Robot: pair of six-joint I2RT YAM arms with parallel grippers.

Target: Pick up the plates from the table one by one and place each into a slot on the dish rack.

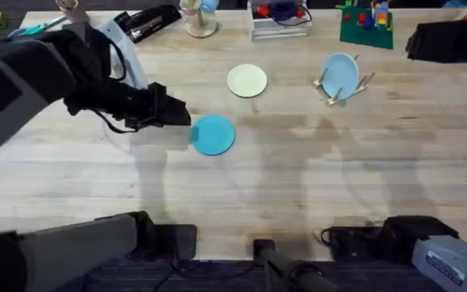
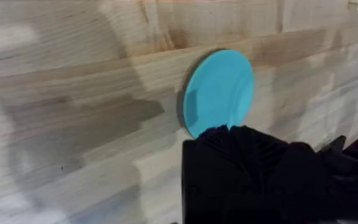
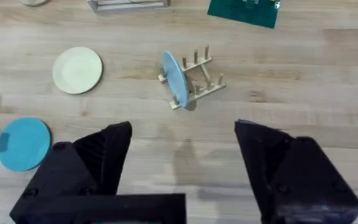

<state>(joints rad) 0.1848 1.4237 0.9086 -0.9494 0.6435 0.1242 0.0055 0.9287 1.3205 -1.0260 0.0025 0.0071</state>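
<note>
Two plates lie flat on the table (image 1: 314,178): the teal plate (image 1: 213,134) nearer your arm bases, left of centre, and the cream plate (image 1: 247,81) farther back and slightly to its right, well apart from it; a third, light-blue plate (image 1: 340,75) stands on edge in the rack (image 1: 349,88), leaning between the pegs, at the right rear of the table. You see the left arm reaching in from the left edge of the overhead view; its gripper (image 1: 177,113) is above the teal plate's left rim, not touching it; from above you cannot tell whether the jaws are apart or together. Your left wrist view shows the teal plate (image 2: 219,92) just ahead of the black gripper body (image 2: 253,168), the plate's near edge hidden behind it; the jaws' state cannot be told here either. Your right gripper (image 3: 182,168) is seen in the right wrist view, its jaws wide apart with bare table between them, clamped on nothing; past them stand the rack (image 3: 194,81) with the light-blue plate (image 3: 174,79) upright in a slot, the cream plate (image 3: 78,70) lying flat to one side of the rack, and the teal plate (image 3: 23,144) flat and nearer the camera. At the far edge of the table you also see a green board (image 1: 366,27) with small coloured pieces.
</note>
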